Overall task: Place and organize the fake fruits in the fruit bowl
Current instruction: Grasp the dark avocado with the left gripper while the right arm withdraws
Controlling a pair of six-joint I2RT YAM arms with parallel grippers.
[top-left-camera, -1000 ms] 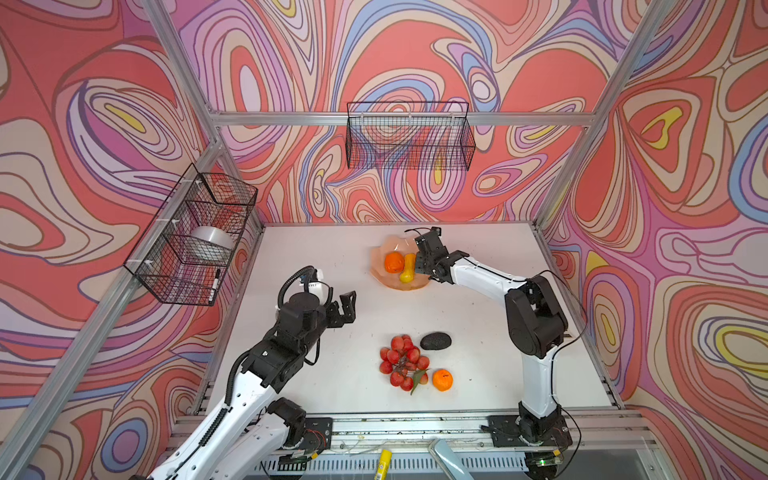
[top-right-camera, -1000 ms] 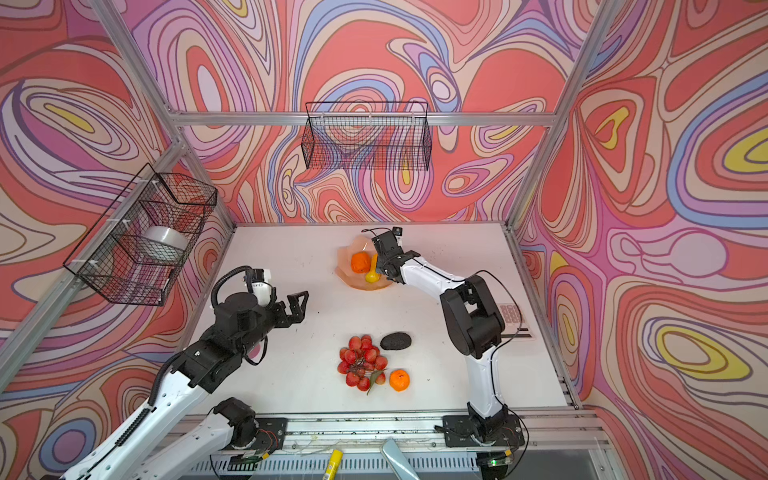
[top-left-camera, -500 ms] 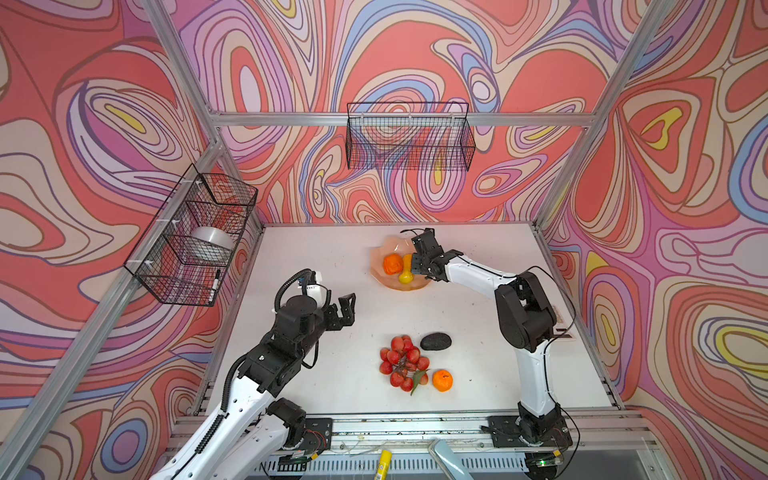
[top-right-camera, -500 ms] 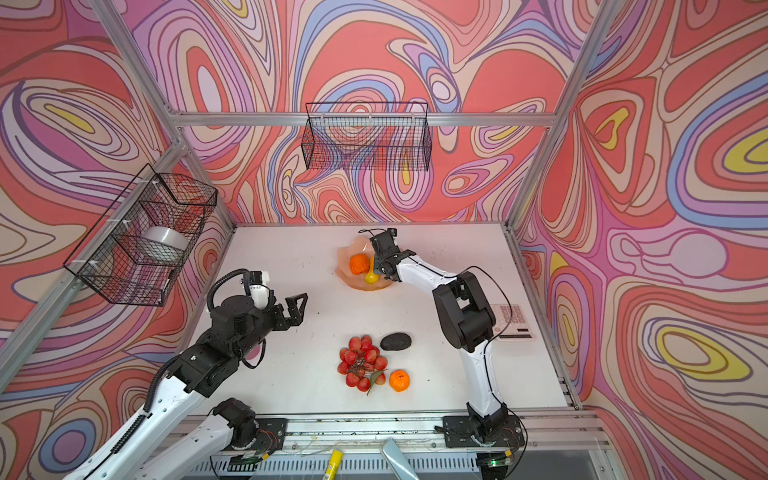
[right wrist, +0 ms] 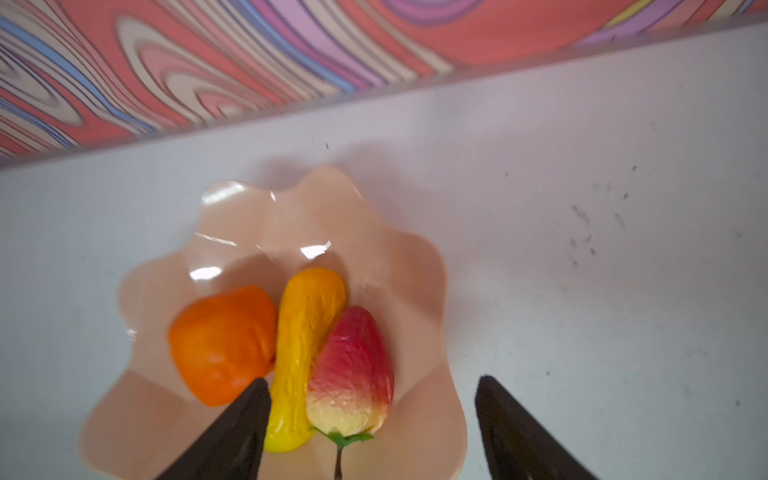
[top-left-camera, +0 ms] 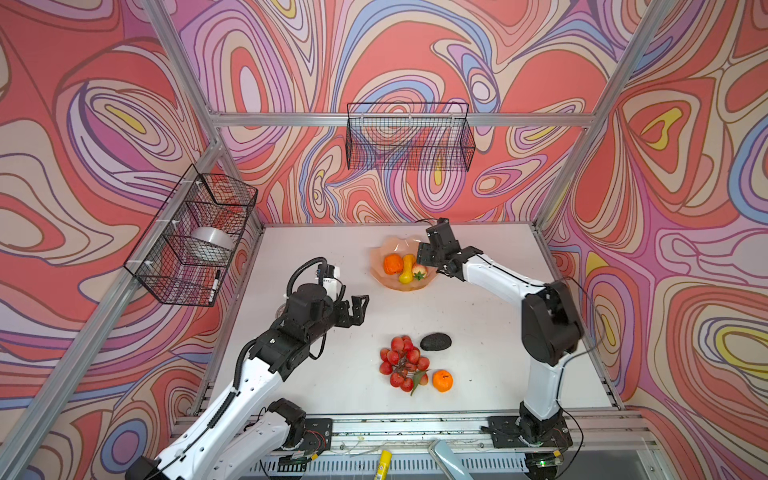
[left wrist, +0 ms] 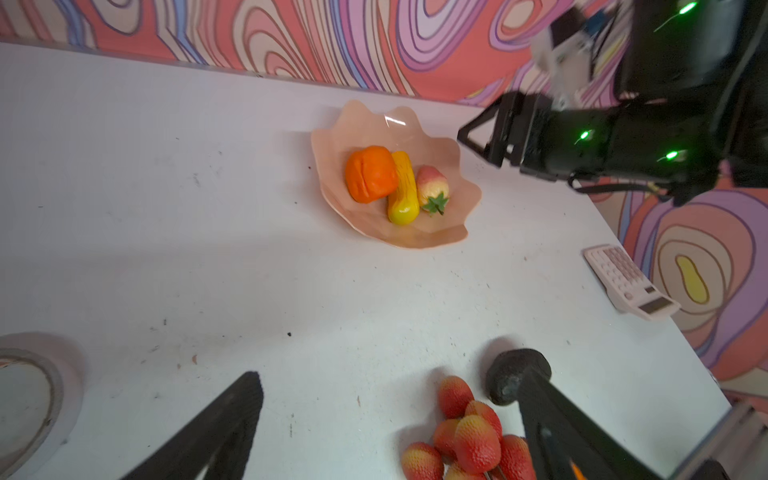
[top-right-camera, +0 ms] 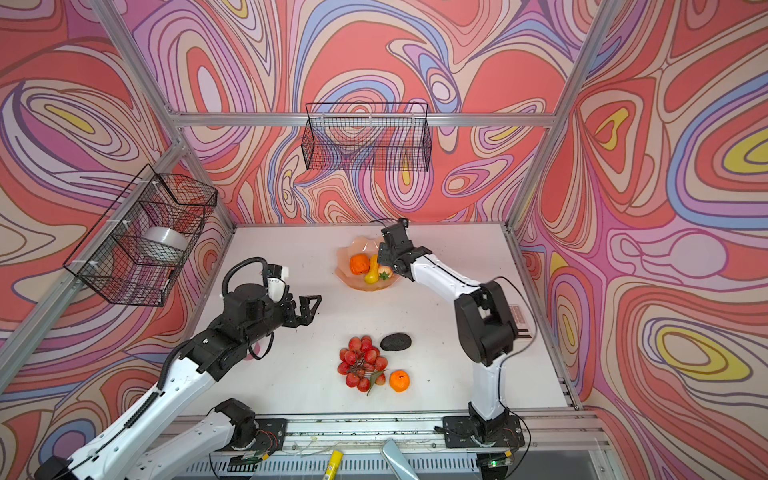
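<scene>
Right gripper (right wrist: pixel 372 381): jaws apart, empty, over bowl (right wrist: pixel 432 266) edge. Bowl: glossy peach plastic, scalloped rim. Inside, touching in row: creased orange (right wrist: pixel 220 340), wrinkled yellow gourd (right wrist: pixel 307 316), smooth red-cream strawberry (right wrist: pixel 353 365). Left gripper (left wrist: pixel 386 374): jaws wide, empty. On white table (top-left-camera: pixel 490 332), well apart from bowl: bumpy red berries (top-left-camera: pixel 401 361), pebbled dark avocado (top-left-camera: pixel 435 341), second orange (top-left-camera: pixel 442 380).
</scene>
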